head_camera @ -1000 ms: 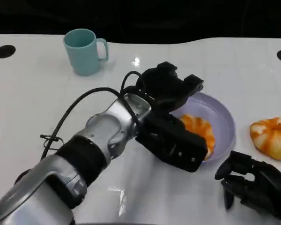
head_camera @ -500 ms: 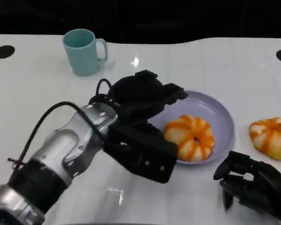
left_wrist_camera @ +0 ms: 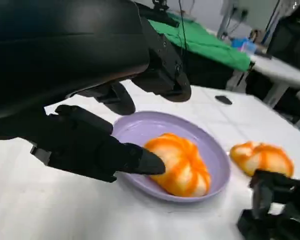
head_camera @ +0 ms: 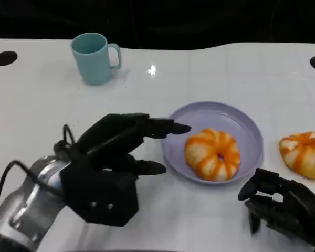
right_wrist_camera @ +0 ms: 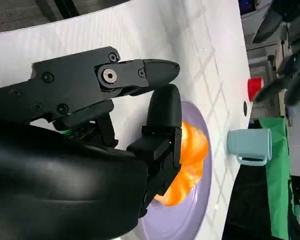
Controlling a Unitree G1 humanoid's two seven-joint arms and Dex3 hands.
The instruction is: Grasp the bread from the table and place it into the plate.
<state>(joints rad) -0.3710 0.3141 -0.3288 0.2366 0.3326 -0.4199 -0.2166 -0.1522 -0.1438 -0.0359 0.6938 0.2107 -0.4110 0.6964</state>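
In the head view, a round orange-and-white bread sits inside the purple plate, a bit right of the middle of the picture. It looks like a ring with a small dip in the middle, so it has no long side to line up with. A second bread of the same kind lies on the white table at the right edge of the picture, just beside the plate but not touching it. The left hand is at the lower left. Its fingers are spread apart and point right, toward the plate, and it holds nothing. One fingertip hangs over the plate's left rim. In the left wrist view, a finger is very near the bread on the plate, but I cannot tell if it touches. The right hand is at the lower right, with its fingers curled in and nothing in them. It rests near the table's front edge, just below the second bread — so it is the closer hand to that one, and the bread lies up and a little right from it. I think one bread is already where it should be. A teal mug stands at the upper left, well away from everything else.
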